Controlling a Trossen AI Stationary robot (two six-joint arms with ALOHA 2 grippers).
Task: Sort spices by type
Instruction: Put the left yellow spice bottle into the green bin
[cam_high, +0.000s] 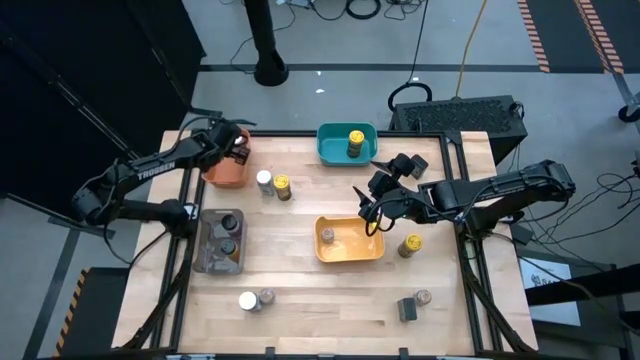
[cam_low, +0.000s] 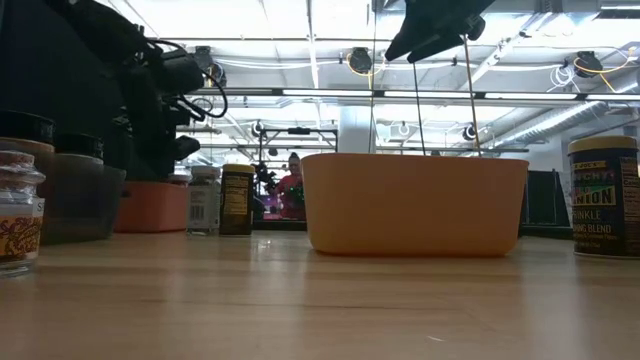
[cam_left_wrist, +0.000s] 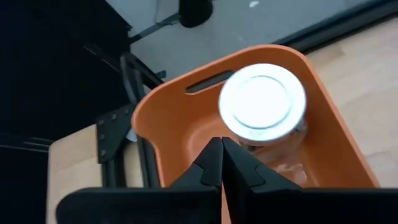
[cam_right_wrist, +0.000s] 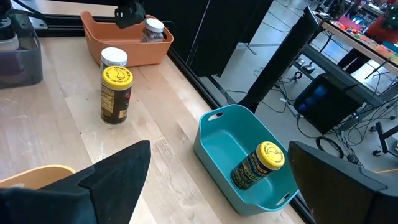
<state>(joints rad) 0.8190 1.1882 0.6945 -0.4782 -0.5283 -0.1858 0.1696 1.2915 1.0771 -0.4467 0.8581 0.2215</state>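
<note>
The right gripper (cam_high: 372, 208), jaws spread wide and empty, hangs over the yellow bin (cam_high: 349, 240), with the upright yellow-lidded jar (cam_high: 409, 245) just beside it.

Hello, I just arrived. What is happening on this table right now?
Two robot arms are sorting spice jars into bins. The left gripper hangs shut over the orange bin, where a white-lidded jar sits. The right gripper is open and empty above the yellow bin. A yellow-lidded jar lies in the teal bin; others remain loose.
</note>
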